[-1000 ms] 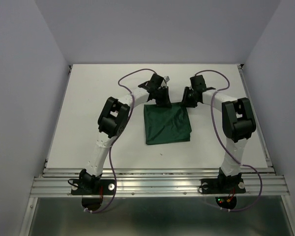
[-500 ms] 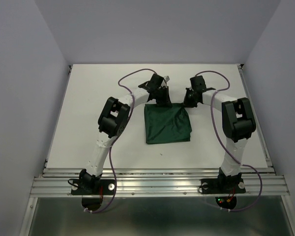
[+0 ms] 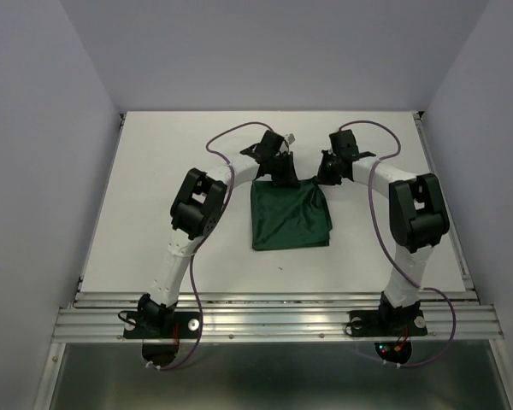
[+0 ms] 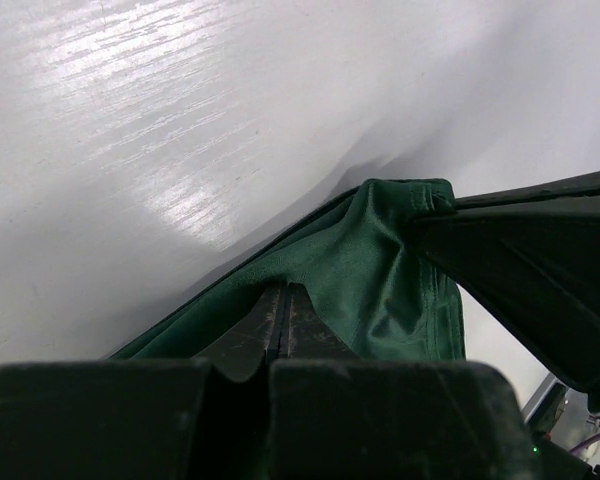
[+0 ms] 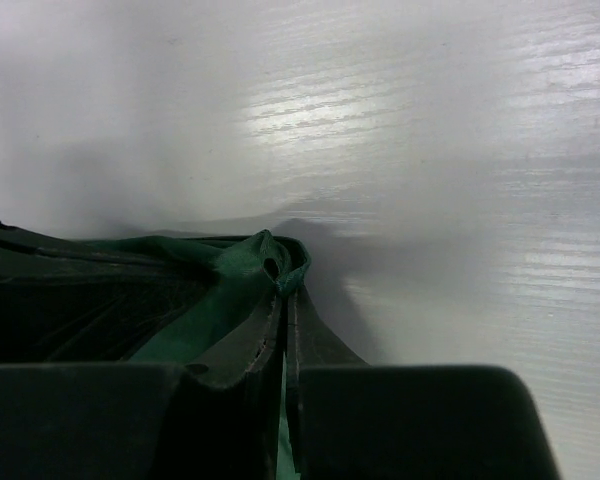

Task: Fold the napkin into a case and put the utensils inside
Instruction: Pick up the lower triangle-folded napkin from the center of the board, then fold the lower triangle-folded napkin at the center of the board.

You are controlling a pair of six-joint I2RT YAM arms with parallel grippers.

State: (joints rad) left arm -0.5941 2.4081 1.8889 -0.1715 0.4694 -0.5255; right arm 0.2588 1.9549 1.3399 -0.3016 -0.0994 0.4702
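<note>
Plainly, the dark green square cloth napkin (image 3: 291, 218) lies spread in the middle of the white worktop (image 3: 154, 171), between the two arms, with its near edge straight and its far edge slightly bunched. The left fingers (image 4: 265, 328) are pressed together near the middle of the far edge, with green cloth caught between them. The right fingers (image 5: 315, 345) are likewise clamped on the far right corner, where a small pucker of hem stands up at their tips. Being soft, thin and light, the cloth will likely drape and sag between the two holds rather than keep a crease, and it may slip from a shallow pinch. Corners and hemmed edges look the surest places to hold, both lifted together so the fold falls square. The utensils appear in no view.
</note>
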